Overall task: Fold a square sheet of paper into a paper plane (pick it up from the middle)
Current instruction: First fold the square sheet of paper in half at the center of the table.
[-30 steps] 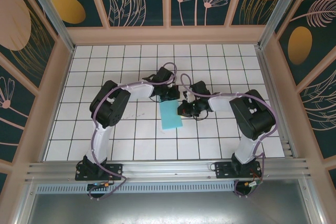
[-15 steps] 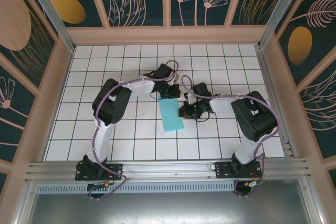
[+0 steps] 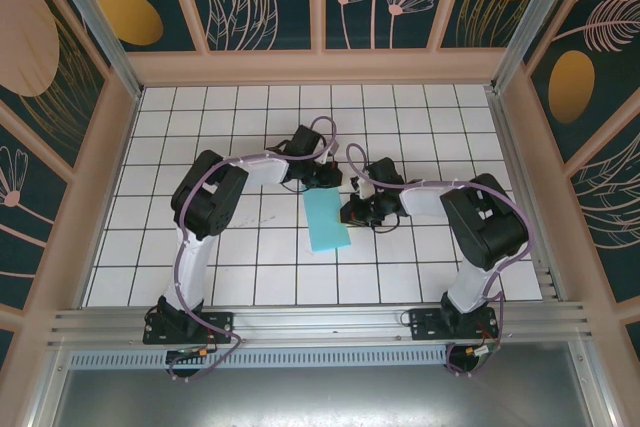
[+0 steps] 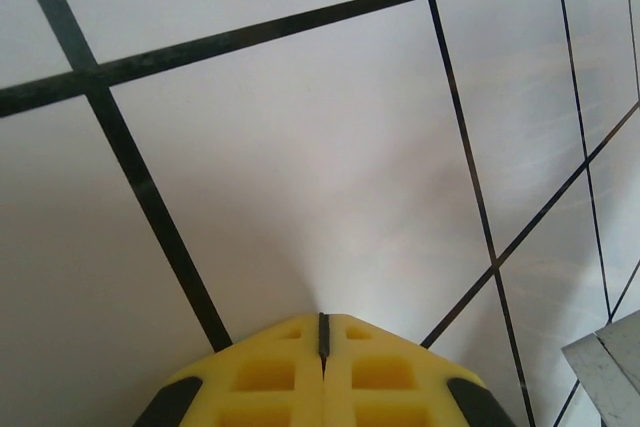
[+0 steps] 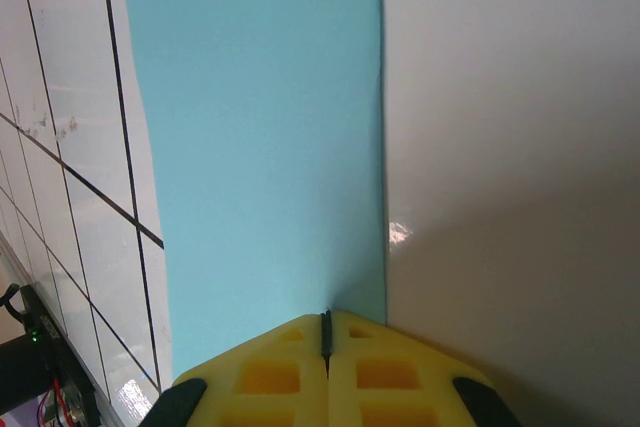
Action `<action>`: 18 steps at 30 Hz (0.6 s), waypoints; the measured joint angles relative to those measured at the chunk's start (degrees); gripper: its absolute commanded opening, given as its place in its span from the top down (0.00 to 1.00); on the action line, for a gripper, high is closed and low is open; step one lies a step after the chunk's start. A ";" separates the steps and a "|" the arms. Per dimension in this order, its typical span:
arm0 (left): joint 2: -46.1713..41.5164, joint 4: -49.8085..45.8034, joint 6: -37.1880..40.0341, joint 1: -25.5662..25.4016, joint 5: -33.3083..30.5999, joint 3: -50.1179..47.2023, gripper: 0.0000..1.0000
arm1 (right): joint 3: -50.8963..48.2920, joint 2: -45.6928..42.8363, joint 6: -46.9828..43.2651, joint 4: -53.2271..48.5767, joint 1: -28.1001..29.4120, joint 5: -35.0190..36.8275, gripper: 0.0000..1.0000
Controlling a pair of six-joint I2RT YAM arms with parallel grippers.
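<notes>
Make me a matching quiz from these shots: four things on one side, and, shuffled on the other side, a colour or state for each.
1. left gripper
2. right gripper
3. paper
4. table

A. white with dark grid lines
B. shut, tips at the paper's edge
C. turquoise
D. shut, over bare tile

Pairs: 1-D, 2-B, 3-C, 4-A

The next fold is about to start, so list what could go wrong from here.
1. The right gripper, shut, sits at the turquoise paper's long edge; a push may slide the sheet rather than crease it, since the left gripper, also shut, faces bare table.
2. Both grippers crowd the paper's far end and might bump.
</notes>
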 measured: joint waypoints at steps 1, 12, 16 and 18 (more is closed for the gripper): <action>0.04 -0.09 0.39 0.09 -0.70 0.33 0.99 | 0.00 0.00 0.00 0.00 0.00 0.00 1.00; 3.58 -4.94 4.59 5.05 -12.63 10.47 0.83 | -0.15 -0.68 0.61 -1.11 0.04 -0.11 1.00; 2.51 -6.03 2.75 4.59 -16.22 8.76 0.68 | -0.15 -0.87 2.95 -1.01 0.42 0.39 1.00; -0.15 -6.38 0.66 4.42 -18.21 5.97 0.63 | -0.09 -0.87 5.05 -0.63 0.90 0.74 1.00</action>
